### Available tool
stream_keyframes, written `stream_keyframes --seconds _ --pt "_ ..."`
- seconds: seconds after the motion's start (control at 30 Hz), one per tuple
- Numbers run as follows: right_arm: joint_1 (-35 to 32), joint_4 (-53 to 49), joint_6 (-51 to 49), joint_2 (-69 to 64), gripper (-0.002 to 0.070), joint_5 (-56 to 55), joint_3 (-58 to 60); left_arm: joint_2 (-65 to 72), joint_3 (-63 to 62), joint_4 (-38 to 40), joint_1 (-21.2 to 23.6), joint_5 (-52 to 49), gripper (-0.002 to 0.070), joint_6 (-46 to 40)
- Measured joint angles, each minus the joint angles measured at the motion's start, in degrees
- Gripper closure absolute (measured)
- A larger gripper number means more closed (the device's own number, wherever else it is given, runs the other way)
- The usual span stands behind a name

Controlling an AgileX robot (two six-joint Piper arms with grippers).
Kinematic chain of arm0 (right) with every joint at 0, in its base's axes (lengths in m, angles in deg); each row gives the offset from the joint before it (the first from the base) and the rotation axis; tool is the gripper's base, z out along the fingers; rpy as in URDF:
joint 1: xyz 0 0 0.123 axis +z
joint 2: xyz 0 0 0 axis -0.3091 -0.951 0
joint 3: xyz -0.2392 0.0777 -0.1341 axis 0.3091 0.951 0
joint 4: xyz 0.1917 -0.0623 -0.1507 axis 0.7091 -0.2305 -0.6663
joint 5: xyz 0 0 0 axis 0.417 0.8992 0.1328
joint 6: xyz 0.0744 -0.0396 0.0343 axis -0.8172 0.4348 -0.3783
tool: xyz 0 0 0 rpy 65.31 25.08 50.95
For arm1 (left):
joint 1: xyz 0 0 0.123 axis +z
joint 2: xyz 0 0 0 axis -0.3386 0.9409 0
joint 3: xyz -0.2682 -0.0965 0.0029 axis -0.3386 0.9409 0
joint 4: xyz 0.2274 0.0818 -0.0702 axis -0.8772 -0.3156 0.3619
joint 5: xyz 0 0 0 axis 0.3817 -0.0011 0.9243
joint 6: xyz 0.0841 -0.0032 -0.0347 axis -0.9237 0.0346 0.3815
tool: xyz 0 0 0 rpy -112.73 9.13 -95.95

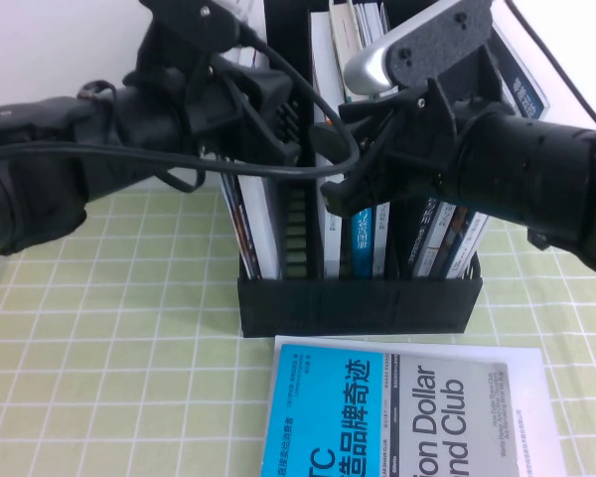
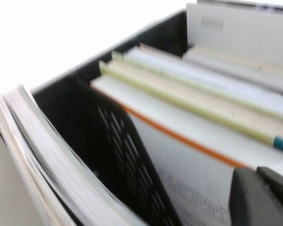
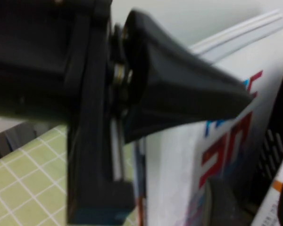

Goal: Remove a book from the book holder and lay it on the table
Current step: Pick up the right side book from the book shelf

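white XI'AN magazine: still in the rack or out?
In. The book stands upright in the book holder, beside the right gripper; only the Dollar Club book lies on the table.

Book upright in book holder on table.

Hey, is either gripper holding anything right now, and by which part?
No, neither is. The right gripper sits close by the book in the book holder, the left gripper is in front of it, but no grip shows.
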Motion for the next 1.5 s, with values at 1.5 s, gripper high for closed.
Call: stream_keyframes --seconds 1.5 --pt "-1.8 -0.4 -8.0 -13.9 0.0406 3.3 -6.0 -0.8 -3.2 0.1 1.6 3.5 0.0678 -2.0"
